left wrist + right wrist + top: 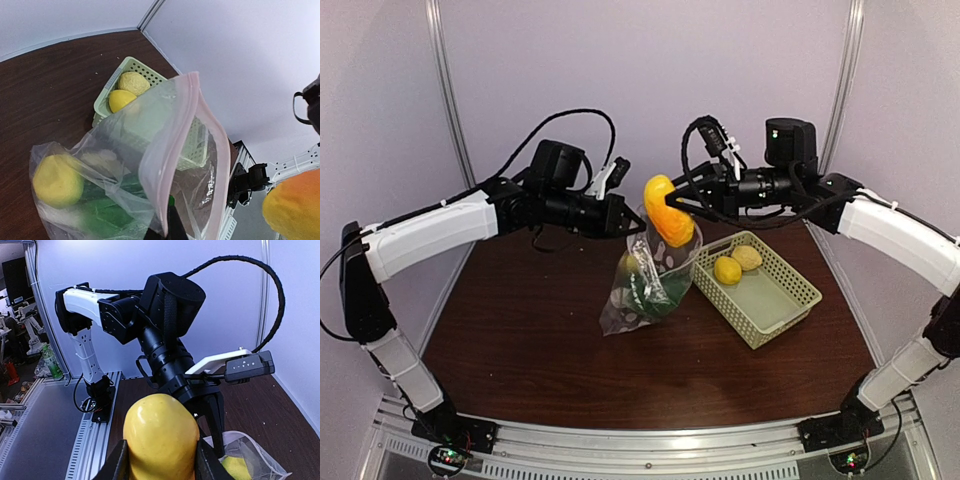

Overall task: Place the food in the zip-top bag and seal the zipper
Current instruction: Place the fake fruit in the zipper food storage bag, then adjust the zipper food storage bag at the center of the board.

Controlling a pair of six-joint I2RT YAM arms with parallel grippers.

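My left gripper is shut on the mouth edge of the zip-top bag and holds it up above the table. The bag's mouth gapes open, and its pink zipper strip runs up from my left fingertips. Inside the bag lie a yellow lemon piece and a green leafy vegetable. My right gripper is shut on a yellow-orange food piece that hangs just above the bag's mouth, right of the left gripper.
A pale green lattice basket stands on the table right of the bag. It holds a yellow lemon piece and a pale bumpy potato. Walls close in the back and both sides.
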